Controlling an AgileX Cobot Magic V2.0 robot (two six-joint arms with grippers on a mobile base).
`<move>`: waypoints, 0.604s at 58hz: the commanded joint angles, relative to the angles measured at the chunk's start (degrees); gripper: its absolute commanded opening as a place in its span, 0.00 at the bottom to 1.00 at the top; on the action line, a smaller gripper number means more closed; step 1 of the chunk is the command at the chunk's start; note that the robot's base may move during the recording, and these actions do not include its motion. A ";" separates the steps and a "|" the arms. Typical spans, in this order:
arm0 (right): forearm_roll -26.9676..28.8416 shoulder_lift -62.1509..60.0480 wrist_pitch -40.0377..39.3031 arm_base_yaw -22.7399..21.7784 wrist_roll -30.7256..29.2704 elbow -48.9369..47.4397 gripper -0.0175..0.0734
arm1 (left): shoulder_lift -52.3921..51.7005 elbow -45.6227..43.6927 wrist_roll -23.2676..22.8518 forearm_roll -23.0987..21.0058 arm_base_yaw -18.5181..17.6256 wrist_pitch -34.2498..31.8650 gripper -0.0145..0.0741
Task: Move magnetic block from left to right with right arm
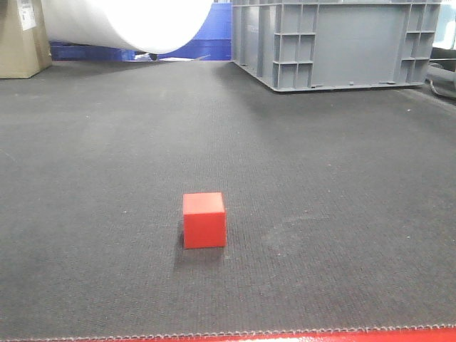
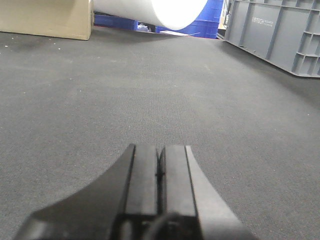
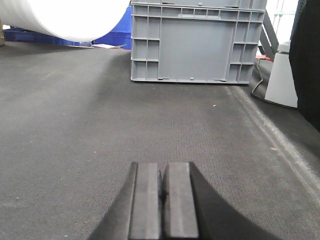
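Near the front edge of the dark grey woven mat (image 1: 107, 178), toward six o'clock in the exterior front-facing view, we see the small red matte cube, the magnetic block (image 1: 204, 220), sitting flat on one face and a little left of centre. Nothing touches it, and bare mat surrounds it on every side. Neither arm shows in that view.

At about one o'clock, well apart from the block, stands a large grey ribbed plastic crate (image 1: 335, 43) at the far edge of the mat. At eleven o'clock we see a big white foam roll (image 1: 128, 25) lying above the mat's far edge, with blue plastic bins (image 1: 206, 35) behind it and a tan cardboard box (image 1: 21, 39) at ten o'clock.

From the left wrist view, our left gripper (image 2: 160, 165) points level well above bare mat with its two black fingers pressed together, holding nothing. From the right wrist view, our right gripper (image 3: 162, 195) shows the same: its flat black pads meet, nothing between them, the grey crate straight ahead at twelve o'clock. The block appears in neither wrist view.
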 commanded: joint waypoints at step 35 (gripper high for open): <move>-0.07 -1.25 -4.43 -0.34 -0.57 0.30 0.25 | -0.42 0.48 -0.10 -0.16 -0.05 -4.84 0.03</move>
